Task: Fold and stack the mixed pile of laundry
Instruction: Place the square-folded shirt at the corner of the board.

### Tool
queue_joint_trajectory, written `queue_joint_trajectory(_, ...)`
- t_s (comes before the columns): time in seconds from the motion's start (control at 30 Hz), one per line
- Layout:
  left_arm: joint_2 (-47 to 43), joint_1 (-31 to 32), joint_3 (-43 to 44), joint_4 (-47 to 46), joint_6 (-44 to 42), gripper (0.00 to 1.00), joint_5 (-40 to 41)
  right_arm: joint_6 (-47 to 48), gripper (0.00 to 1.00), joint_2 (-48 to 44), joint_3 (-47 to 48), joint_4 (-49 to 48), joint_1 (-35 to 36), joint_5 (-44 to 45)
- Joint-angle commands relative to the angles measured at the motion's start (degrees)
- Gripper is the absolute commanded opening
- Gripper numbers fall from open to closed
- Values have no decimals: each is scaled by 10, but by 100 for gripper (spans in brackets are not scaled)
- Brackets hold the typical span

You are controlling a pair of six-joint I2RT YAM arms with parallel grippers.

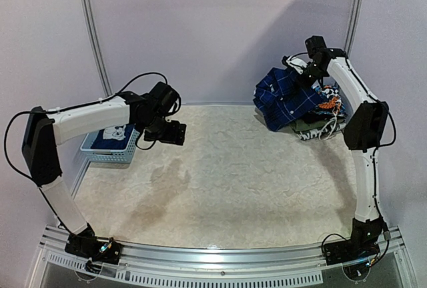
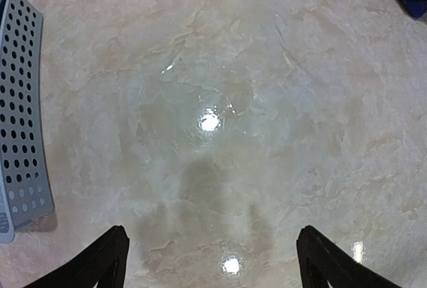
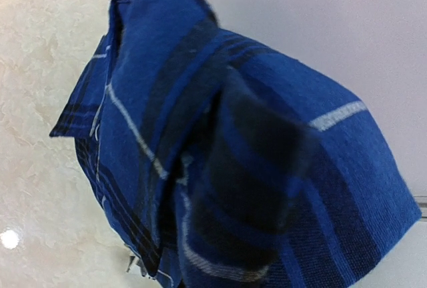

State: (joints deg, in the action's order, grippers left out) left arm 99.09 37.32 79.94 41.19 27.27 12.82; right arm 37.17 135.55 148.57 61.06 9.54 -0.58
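The blue-and-black plaid shirt hangs lifted at the back right, above the rest of the laundry pile. My right gripper is shut on the shirt's upper part. In the right wrist view the plaid shirt fills the frame and hides the fingers. My left gripper hovers over the bare table at the left, open and empty; in the left wrist view the left gripper has its fingertips wide apart. A navy T-shirt with a pale print lies in the basket.
A light-blue slotted basket stands at the table's left edge, just left of my left gripper; it also shows in the left wrist view. Pale walls close the back and sides. The marble-look tabletop lies between the arms.
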Motion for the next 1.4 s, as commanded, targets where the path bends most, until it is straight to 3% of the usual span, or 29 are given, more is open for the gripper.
queue_joint_trajectory(0.0, 13, 12, -5, -9, 3, 89, -8, 27, 0, -45, 21, -38, -13, 31)
queue_joint_trajectory(0.57, 30, 17, -2, -15, 6, 89, -29, 4, 0, -37, 22, -103, -75, 59)
queue_joint_trajectory(0.8, 41, 19, 0, -10, 9, 89, -40, -3, 0, 23, 22, -172, -130, 90)
queue_joint_trajectory(1.03, 48, 23, 0, -3, 11, 89, -49, 22, 0, 77, 21, -251, -142, 122)
queue_joint_trajectory(1.17, 48, 24, -4, 0, 14, 89, -49, 23, 12, 95, 19, -292, -142, 134)
queue_joint_trajectory(1.37, 55, 27, 1, 6, 14, 89, -54, 38, 7, 116, 17, -358, -142, 180)
